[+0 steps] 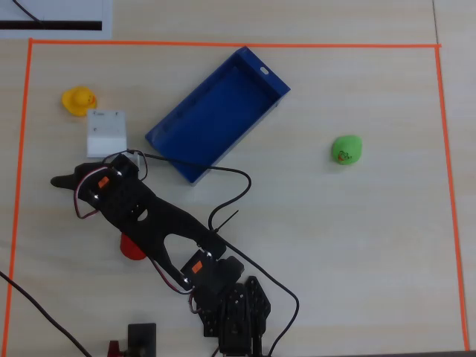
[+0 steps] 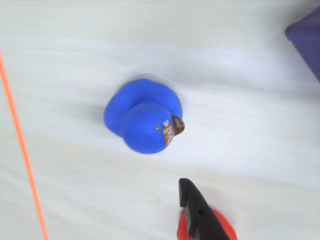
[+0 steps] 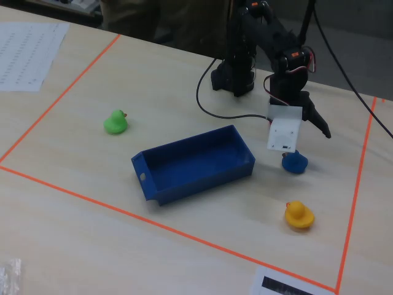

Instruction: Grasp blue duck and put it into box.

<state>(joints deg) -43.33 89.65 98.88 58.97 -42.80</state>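
Observation:
The blue duck (image 2: pixel 145 120) sits on the table in the middle of the wrist view, its orange beak mark pointing right. In the fixed view it (image 3: pixel 296 163) stands just right of the box (image 3: pixel 193 163), partly behind the white wrist-camera plate. In the overhead view it is hidden under the gripper. The dark-blue box (image 1: pixel 219 111) is open and empty. My gripper (image 3: pixel 307 145) hovers over the duck, open and holding nothing. Only one black finger (image 2: pixel 196 210) shows in the wrist view, below the duck and apart from it.
A red duck (image 1: pixel 132 247) lies partly under the arm and shows behind the finger in the wrist view (image 2: pixel 220 229). A yellow duck (image 3: pixel 299 215) is near the blue one. A green duck (image 1: pixel 346 149) sits far off. Orange tape (image 2: pixel 22 150) borders the area. A black cable (image 1: pixel 230 175) crosses the table.

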